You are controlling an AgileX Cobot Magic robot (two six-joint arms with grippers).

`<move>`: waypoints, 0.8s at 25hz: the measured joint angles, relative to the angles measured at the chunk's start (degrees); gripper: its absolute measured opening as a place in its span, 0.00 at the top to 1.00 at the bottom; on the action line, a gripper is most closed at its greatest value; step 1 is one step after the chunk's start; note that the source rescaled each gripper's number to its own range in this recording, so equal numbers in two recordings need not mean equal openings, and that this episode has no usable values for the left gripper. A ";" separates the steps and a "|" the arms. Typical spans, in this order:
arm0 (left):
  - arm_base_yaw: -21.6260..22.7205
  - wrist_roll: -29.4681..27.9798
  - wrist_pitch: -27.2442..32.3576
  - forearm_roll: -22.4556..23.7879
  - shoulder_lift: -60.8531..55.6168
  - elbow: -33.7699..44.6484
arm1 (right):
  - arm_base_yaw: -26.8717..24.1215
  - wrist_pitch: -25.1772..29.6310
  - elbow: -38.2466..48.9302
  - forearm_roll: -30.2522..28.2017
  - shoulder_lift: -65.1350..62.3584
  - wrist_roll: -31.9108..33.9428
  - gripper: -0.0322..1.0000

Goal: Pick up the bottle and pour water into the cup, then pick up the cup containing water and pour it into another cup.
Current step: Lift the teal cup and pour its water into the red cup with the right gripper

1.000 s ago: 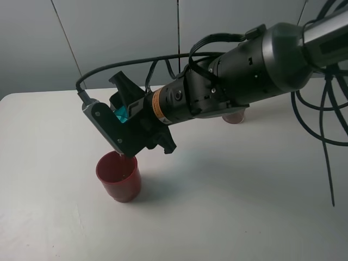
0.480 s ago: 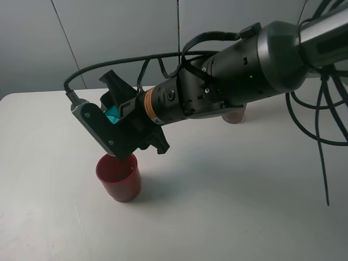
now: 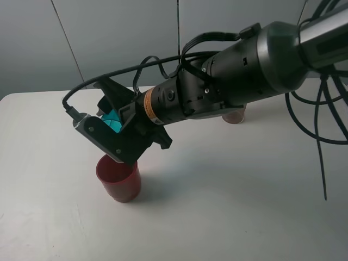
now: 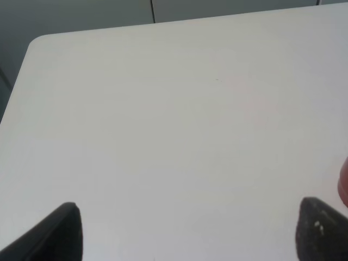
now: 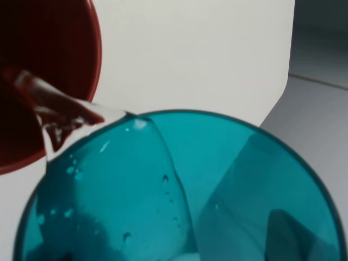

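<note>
My right gripper (image 3: pixel 110 124) reaches across to the left side of the table and is shut on the teal cup (image 3: pixel 112 115), which is tipped steeply mouth-down. Directly under it stands the dark red cup (image 3: pixel 118 177). In the right wrist view the teal cup (image 5: pixel 179 196) fills the frame, and a thin stream of water (image 5: pixel 60 117) runs off its rim into the red cup (image 5: pixel 43 54). Behind the arm only a brownish base of the bottle (image 3: pixel 235 116) shows. My left gripper (image 4: pixel 193 234) hovers open over bare table, its fingertips (image 4: pixel 65 228) wide apart.
The white table (image 3: pixel 244 206) runs to a grey wall at the back. Black cables (image 3: pixel 321 136) hang at the right. A red sliver of the red cup (image 4: pixel 343 182) shows at the edge of the left wrist view.
My right wrist has rolled further, tipping the teal cup more steeply over the red cup, and it has shifted slightly left. The red cup has stayed in place.
</note>
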 joint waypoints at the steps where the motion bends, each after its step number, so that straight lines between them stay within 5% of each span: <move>1: 0.00 0.00 0.00 0.00 0.00 0.00 | 0.00 -0.27 0.00 0.10 0.00 -0.58 0.89; 20: 0.00 0.00 0.00 0.00 0.00 0.00 | 0.00 -6.91 0.00 0.10 0.00 -11.74 0.89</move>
